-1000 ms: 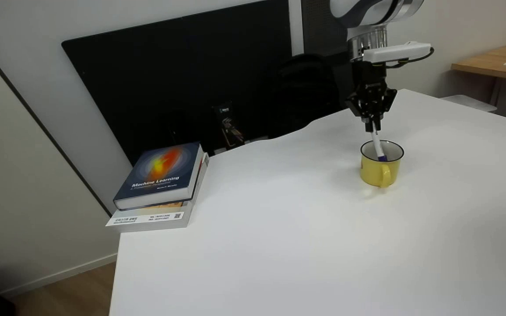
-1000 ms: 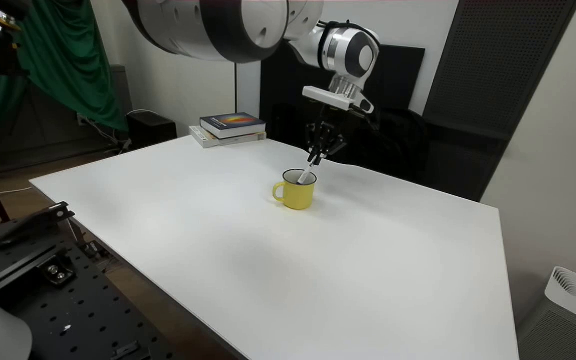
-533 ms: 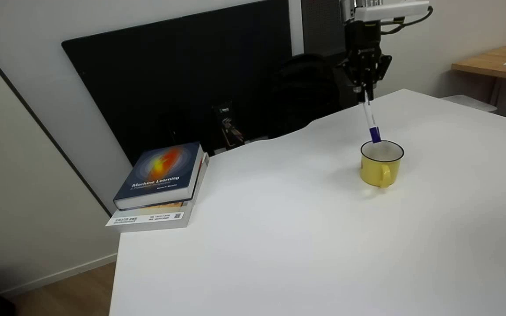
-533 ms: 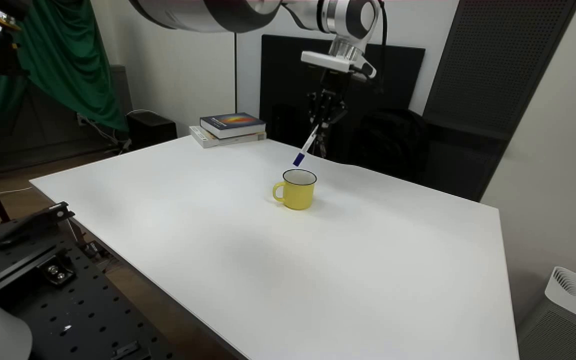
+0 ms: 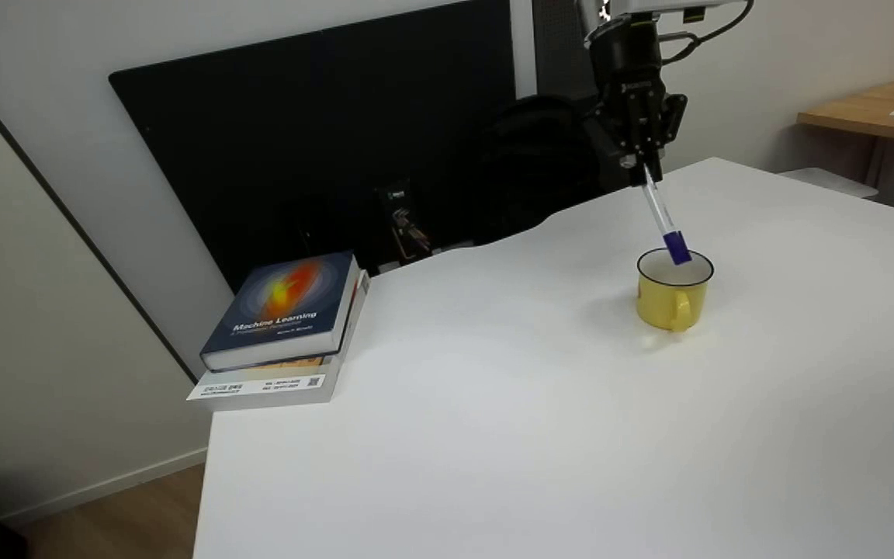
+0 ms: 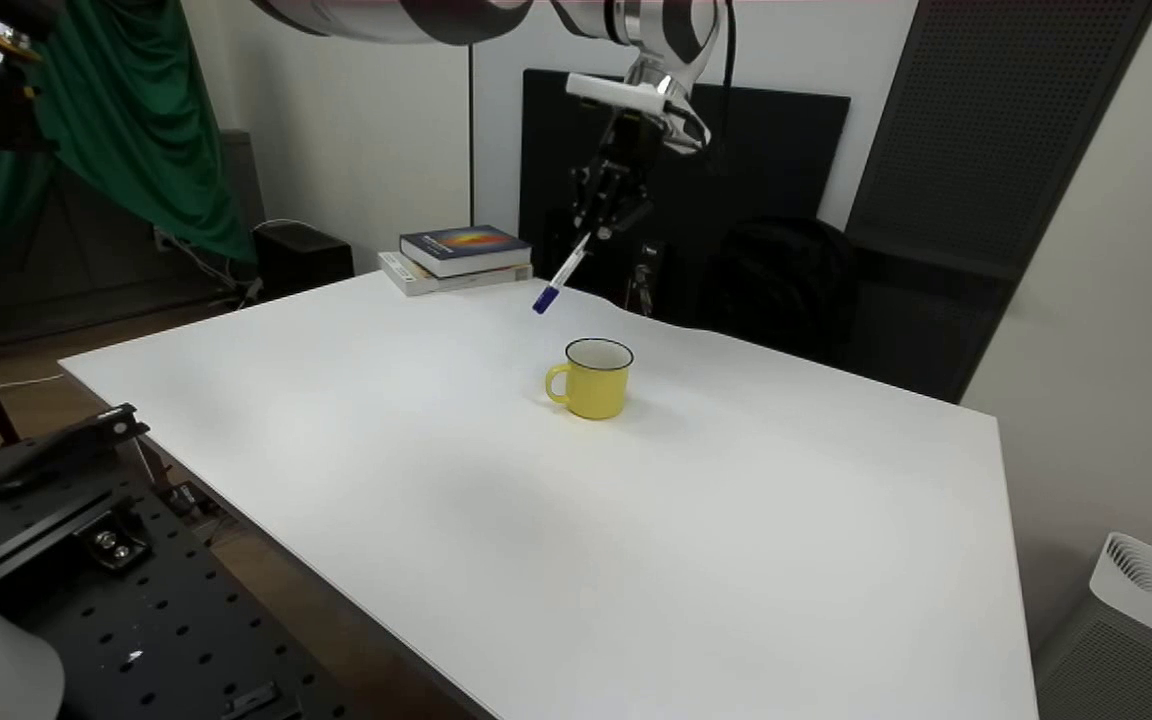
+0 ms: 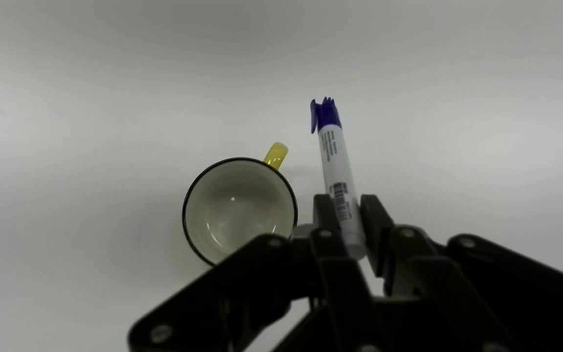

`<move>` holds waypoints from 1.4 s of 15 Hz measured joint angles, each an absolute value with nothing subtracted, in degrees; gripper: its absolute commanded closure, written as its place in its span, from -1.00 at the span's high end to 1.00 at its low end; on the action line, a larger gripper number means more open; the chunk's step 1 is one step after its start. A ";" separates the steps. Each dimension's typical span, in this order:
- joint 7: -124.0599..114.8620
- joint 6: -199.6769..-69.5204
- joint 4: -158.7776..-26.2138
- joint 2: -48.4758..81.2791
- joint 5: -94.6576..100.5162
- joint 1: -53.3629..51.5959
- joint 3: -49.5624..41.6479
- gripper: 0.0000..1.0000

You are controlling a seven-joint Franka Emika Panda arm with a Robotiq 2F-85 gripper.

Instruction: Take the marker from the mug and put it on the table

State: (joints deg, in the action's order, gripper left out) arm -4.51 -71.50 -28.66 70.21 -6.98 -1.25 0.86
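The white-barrelled marker with a blue cap [image 5: 664,216] slants in mid-air, cap end down, at the upper right of the frame in an exterior view. From the left, a dark blue hardcover book with a red and yellow burst [image 5: 279,307] lies on a pale book [image 5: 276,398], both at the far left of the large plain white table [image 5: 478,450]. At the upper right, the black two-fingered gripper [image 5: 646,175] pinches the marker by its upper end. Lower and slightly to the right, the small yellow cylindrical mug with a pale inside and dark rim [image 5: 664,307] stands upright on the table; in an exterior view the marker's cap [image 6: 545,300] is up and left of it, apart. A light wooden table [image 5: 858,112] shows at the upper right edge.
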 measured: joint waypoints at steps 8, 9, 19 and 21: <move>-4.28 -67.51 -32.48 74.66 -6.89 -2.27 1.02 -0.91; -4.27 -67.39 -32.94 75.20 -6.84 -2.33 1.01 -0.91; -4.27 -66.42 -35.02 78.92 -6.52 -4.12 0.95 -0.91; -4.27 -66.67 -35.18 79.70 -6.21 -4.77 0.93 -0.91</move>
State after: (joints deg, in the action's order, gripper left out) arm -4.27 -66.67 -35.18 79.70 -6.21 -4.77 0.93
